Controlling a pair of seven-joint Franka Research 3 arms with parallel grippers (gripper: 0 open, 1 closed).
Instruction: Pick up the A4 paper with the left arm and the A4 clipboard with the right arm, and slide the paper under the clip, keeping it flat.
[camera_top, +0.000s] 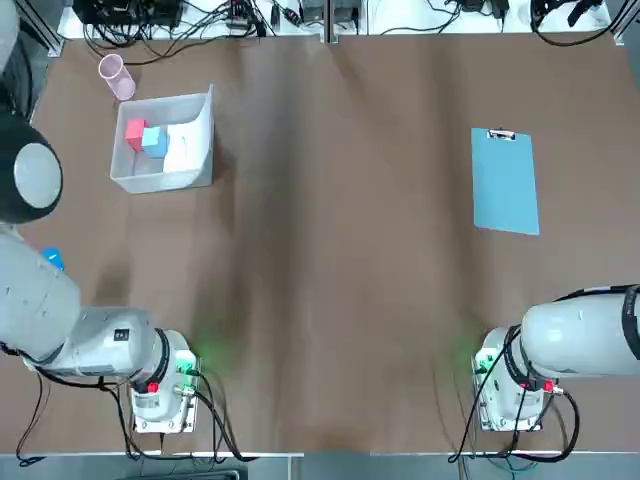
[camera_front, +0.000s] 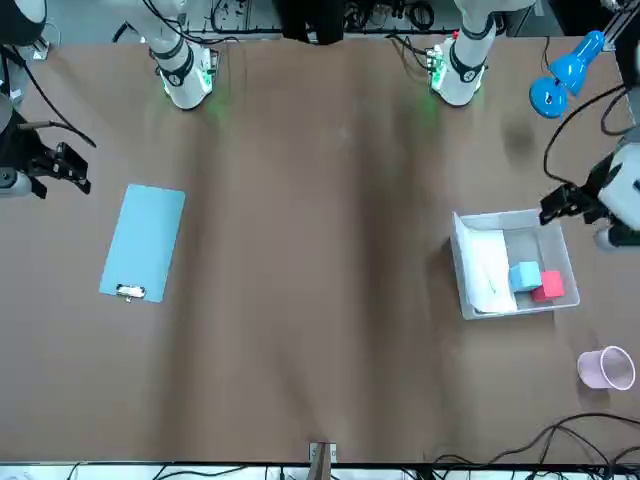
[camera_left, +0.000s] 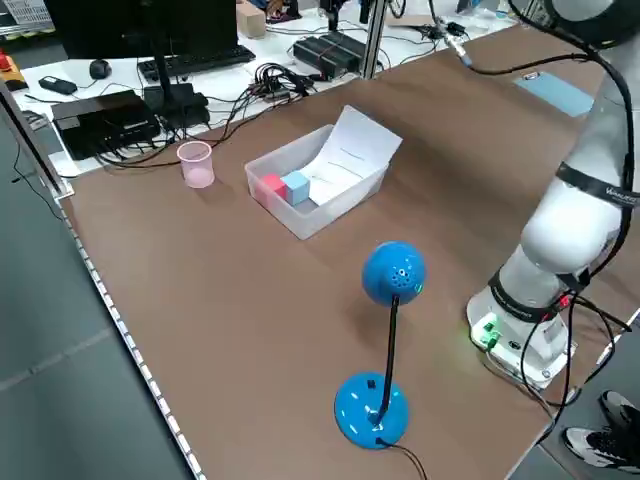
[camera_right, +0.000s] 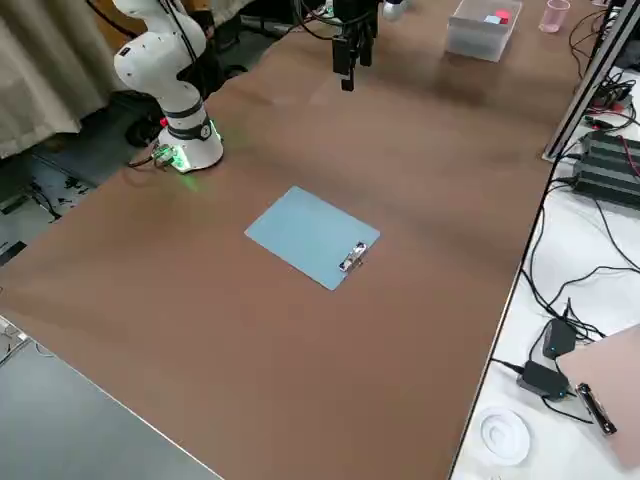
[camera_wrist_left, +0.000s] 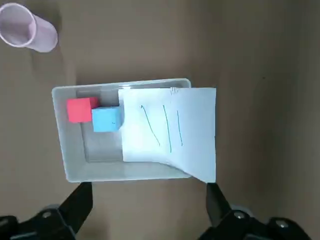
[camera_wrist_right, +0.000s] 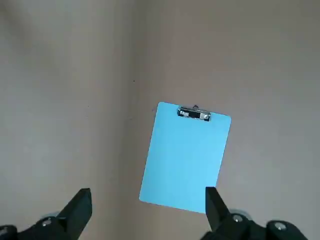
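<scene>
Nothing is held yet. The left gripper hangs spread wide above the clear bin, where the A4 paper leans curled against one wall. The right gripper, equally spread, hovers over the A4 clipboard, a smooth blue board lying flat, the clip at its far edge.
</scene>
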